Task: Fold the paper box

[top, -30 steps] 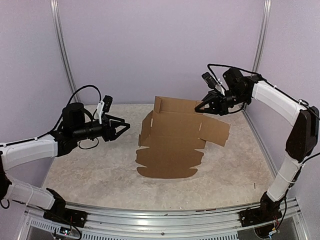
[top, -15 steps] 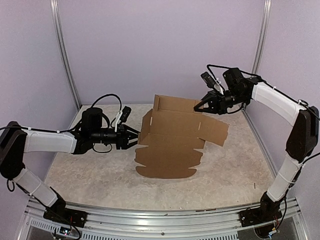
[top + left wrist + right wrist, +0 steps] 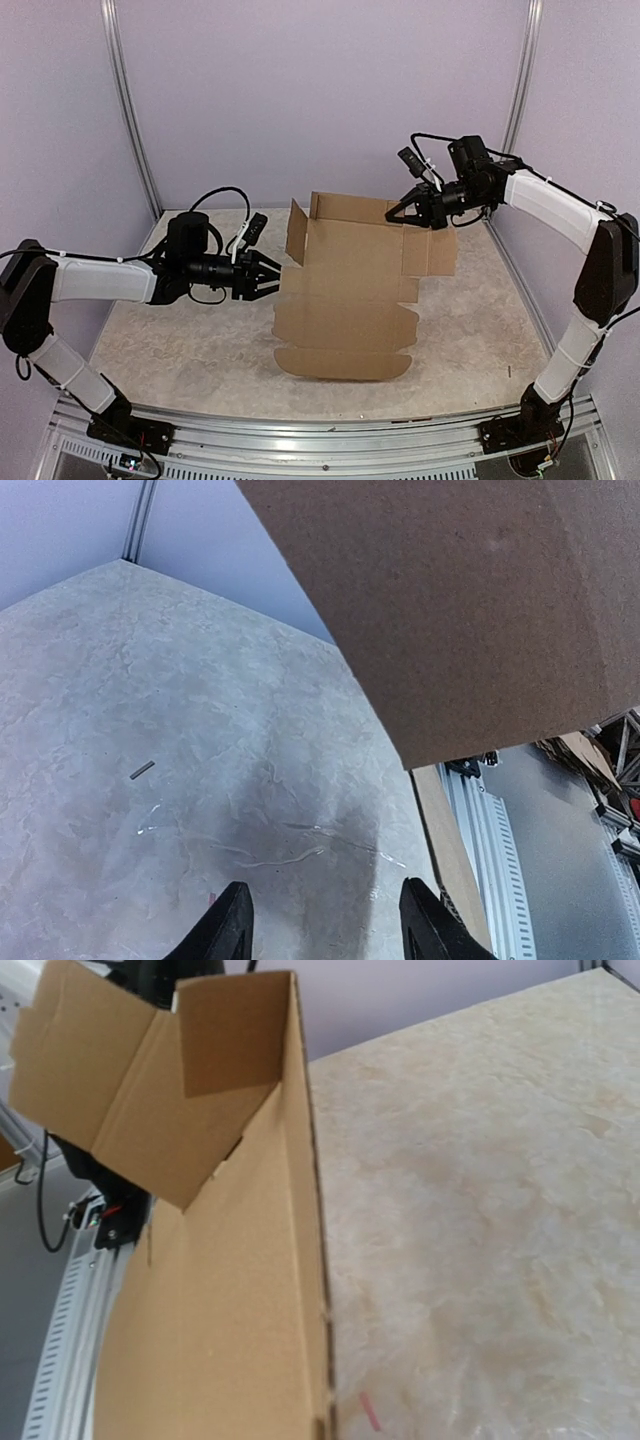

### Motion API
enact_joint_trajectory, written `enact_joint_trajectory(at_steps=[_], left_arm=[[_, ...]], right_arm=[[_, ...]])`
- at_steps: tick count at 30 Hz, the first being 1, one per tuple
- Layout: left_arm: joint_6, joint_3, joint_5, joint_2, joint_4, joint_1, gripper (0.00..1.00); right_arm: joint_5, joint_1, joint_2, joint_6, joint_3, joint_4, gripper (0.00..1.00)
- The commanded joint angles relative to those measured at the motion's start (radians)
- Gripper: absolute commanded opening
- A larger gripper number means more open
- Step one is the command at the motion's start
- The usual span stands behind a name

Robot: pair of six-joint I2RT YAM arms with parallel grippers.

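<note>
The paper box [image 3: 345, 320] is a brown cardboard sheet held up above the table, its rounded front tabs flat. Its back wall [image 3: 350, 208] stands upright, the left flap [image 3: 297, 232] is raised and the right flap [image 3: 430, 255] is tilted up. My right gripper [image 3: 398, 215] is shut on the right end of the back wall. In the right wrist view the cardboard [image 3: 220, 1310] runs down to the bottom edge and the fingers are hidden. My left gripper [image 3: 272, 278] is open beside the box's left edge, well above the table. Nothing lies between its fingertips [image 3: 235, 925], and the raised flap [image 3: 470, 610] stands just beyond them.
An aluminium rail [image 3: 320, 430] runs along the near table edge. Frame posts [image 3: 130, 110] stand at the back corners in front of purple walls. A small dark scrap [image 3: 142, 770] lies on the mottled tabletop, and a short red mark [image 3: 370, 1412] shows beside the cardboard edge.
My left arm has reached right to the box's left edge with its jaws a little narrower. The left and right flaps now stand higher, and the front panels lie flatter and squarer.
</note>
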State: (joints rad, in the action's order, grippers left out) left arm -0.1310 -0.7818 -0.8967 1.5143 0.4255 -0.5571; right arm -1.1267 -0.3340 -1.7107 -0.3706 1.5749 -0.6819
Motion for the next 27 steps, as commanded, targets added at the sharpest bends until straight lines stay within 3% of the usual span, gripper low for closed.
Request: enact_joint_trajectory(at_steps=[1, 4, 8, 10, 12, 16, 19, 21, 23, 27], left_arm=[[-0.004, -0.048, -0.068, 0.045, -0.022, -0.015, 0.49], [-0.018, -0.063, -0.052, 0.081, -0.026, -0.020, 0.48], [-0.056, -0.094, 0.120, 0.126, -0.119, -0.012, 0.48], [-0.153, -0.068, 0.212, 0.139, -0.098, 0.004, 0.47], [-0.280, 0.018, 0.207, 0.147, 0.067, 0.023, 0.47], [-0.570, 0.181, 0.097, 0.222, 0.601, 0.017, 0.50], [-0.773, 0.190, 0.063, 0.373, 0.977, 0.001, 0.52], [-0.874, 0.160, 0.074, 0.483, 1.144, -0.002, 0.52], [-0.896, 0.139, 0.103, 0.594, 1.228, -0.008, 0.53], [-0.799, 0.144, 0.174, 0.634, 1.230, -0.018, 0.56]], right_arm=[[0.054, 0.014, 0.027, 0.023, -0.012, 0.035, 0.00], [0.069, 0.014, 0.025, 0.022, -0.026, 0.043, 0.00], [0.097, 0.015, 0.029, 0.010, -0.046, 0.044, 0.00], [0.117, 0.019, 0.032, 0.012, -0.063, 0.055, 0.00], [0.129, 0.026, 0.028, 0.022, -0.084, 0.071, 0.00], [0.110, 0.047, -0.009, 0.063, -0.122, 0.107, 0.00], [0.078, 0.058, -0.047, 0.079, -0.126, 0.111, 0.00], [0.042, 0.063, -0.067, 0.092, -0.124, 0.115, 0.00], [0.021, 0.067, -0.081, 0.098, -0.121, 0.113, 0.00], [0.015, 0.069, -0.083, 0.095, -0.123, 0.103, 0.00]])
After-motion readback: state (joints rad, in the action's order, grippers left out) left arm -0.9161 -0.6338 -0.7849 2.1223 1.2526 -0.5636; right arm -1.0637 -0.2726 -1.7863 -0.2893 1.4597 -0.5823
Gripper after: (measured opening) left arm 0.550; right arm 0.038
